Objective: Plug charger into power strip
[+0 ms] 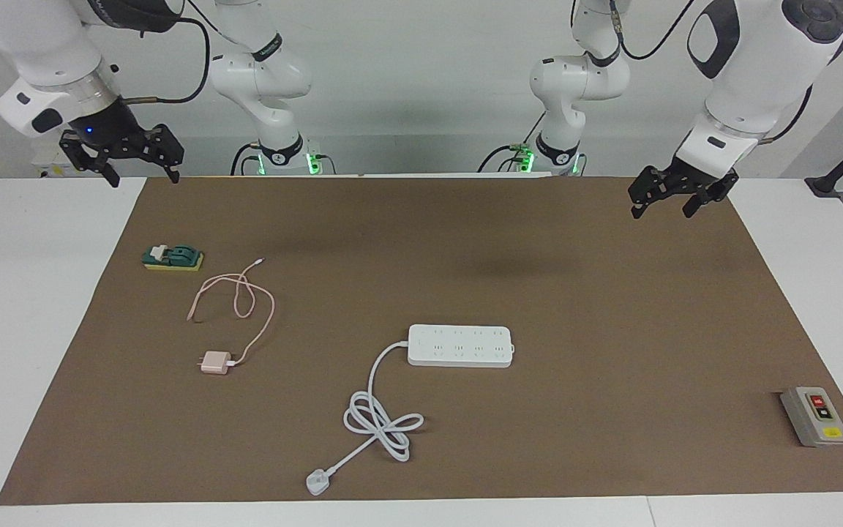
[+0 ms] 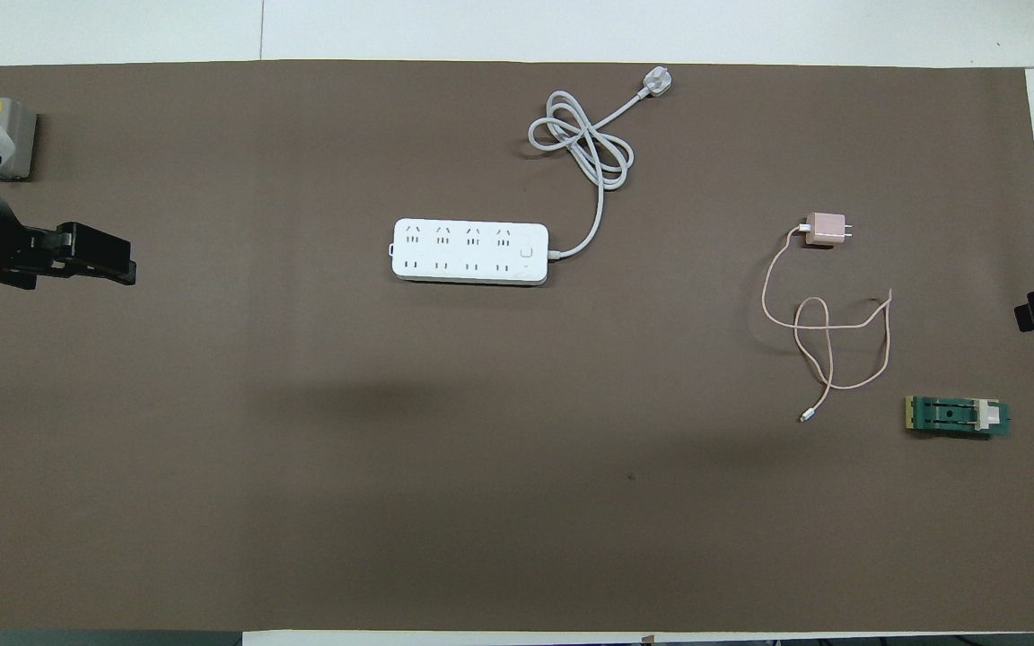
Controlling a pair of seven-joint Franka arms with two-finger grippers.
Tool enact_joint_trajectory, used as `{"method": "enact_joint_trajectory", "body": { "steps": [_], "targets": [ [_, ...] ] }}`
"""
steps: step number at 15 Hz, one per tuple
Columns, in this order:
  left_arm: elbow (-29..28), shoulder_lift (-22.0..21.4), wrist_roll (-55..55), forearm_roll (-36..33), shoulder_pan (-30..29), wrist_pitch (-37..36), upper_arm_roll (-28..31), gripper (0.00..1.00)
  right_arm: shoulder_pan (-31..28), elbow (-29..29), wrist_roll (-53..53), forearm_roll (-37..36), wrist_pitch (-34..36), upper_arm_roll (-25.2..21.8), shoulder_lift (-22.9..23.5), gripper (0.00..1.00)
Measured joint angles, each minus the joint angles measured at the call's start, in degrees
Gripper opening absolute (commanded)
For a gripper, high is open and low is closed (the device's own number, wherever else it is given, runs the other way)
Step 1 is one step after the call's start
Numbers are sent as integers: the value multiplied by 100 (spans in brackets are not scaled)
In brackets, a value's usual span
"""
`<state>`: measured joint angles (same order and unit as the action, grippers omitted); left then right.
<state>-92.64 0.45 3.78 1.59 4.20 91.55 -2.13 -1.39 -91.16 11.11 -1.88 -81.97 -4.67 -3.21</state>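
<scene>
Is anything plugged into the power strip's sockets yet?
No. The power strip shows only bare sockets; the charger lies apart on the mat, toward the right arm's end. Its underside is hidden.

The power strip [image 1: 460, 345] lies flat near the middle of the surface [image 1: 538, 241], its cord [image 1: 377, 410] looping away from the robots and ending in a plug [image 1: 315, 482] at the surface's edge. The charger [image 1: 214, 362] sits well apart from the strip, toward the right arm's end, its cable [image 1: 240, 300] coiling nearer to the robots. Nearer still lies a small block [image 1: 173, 258]. A button box [image 1: 814, 416] rests at the left arm's end.
</scene>
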Motion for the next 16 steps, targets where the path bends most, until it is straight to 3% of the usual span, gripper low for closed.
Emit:
{"method": "enact_joint_trajectory", "body": {
  "steps": [4,8,16],
  "targets": [
    [-33,-3,0,0,-21,268,31,100,-25,-2,-92,0,-21,-22,-18,100],
    [-153,-6,0,0,-21,669,34,100,-111,-49,-1186,103,-125,-32,79,100],
    [-277,-53,0,0,-54,762,44,100,-607,-85,-3290,1341,-580,-43,867,100]
  ]
}}
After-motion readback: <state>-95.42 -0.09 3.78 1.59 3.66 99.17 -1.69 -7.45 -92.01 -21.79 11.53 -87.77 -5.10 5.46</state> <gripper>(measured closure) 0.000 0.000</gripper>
